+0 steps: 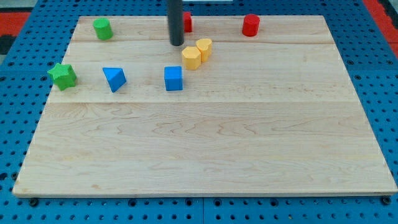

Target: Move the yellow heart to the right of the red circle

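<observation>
The rod tool, lacking jaws, sets my tip on the counter, just left of the yellow heart.

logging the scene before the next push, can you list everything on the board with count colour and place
green cylinder block: 1, green, top left corner of the board
green star block: 1, green, left edge
blue triangular block: 1, blue, right of the star
blue cube block: 1, blue, below the rod
yellow blocks and: 2, yellow, touching, centre top; which is the heart is hard to tell
red block behind the rod: 1, red, partly hidden, shape unclear
red cylinder block: 1, red, top right
wooden board: 1, pale wood, on blue pegboard
my tip: 1, dark rod, just left of the yellow pair, not touching
</observation>
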Controlling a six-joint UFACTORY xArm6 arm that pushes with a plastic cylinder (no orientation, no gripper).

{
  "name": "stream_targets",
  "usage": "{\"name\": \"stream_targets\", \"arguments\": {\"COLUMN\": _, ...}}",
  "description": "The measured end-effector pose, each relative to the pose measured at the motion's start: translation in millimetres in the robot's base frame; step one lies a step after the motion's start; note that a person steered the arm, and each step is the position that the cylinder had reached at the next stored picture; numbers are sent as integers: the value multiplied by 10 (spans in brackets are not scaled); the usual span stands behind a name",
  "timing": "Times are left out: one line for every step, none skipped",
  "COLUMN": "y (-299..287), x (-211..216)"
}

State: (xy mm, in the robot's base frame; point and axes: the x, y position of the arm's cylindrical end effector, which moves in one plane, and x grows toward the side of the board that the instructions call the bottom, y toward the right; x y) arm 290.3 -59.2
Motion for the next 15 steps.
{"name": "stream_targets", "arguments": {"y": 532, "x": 437}}
{"name": "stream_targets", "arguments": {"y": 874, "x": 177}}
{"name": "stream_targets", "arguments": {"y": 539, "x": 13}}
{"name": "stream_targets", "arguments": {"y": 315, "x": -125}}
{"name": "stream_targets", "arguments": {"y": 702, "x": -135}}
{"name": "stream_targets", "arguments": {"y": 769, "x": -139}}
{"name": "stream_targets", "arguments": {"y": 418, "x": -282}}
{"name": "stream_targets", "arguments": {"y": 657, "x": -446}}
{"name": "stream_targets", "arguments": {"y": 1389, "x": -140}}
{"name": "stream_targets", "arguments": {"y": 2226, "x": -97}}
{"name": "stream_targets", "arguments": {"y": 2331, "x": -356}}
{"name": "stream_targets", "arguments": {"y": 2217, "x": -406}}
{"name": "stream_targets", "arguments": {"y": 2052, "x": -405}}
{"name": "stream_targets", "arguments": {"y": 1397, "x": -180}}
{"name": "stream_targets", "arguments": {"y": 1070, "x": 42}}
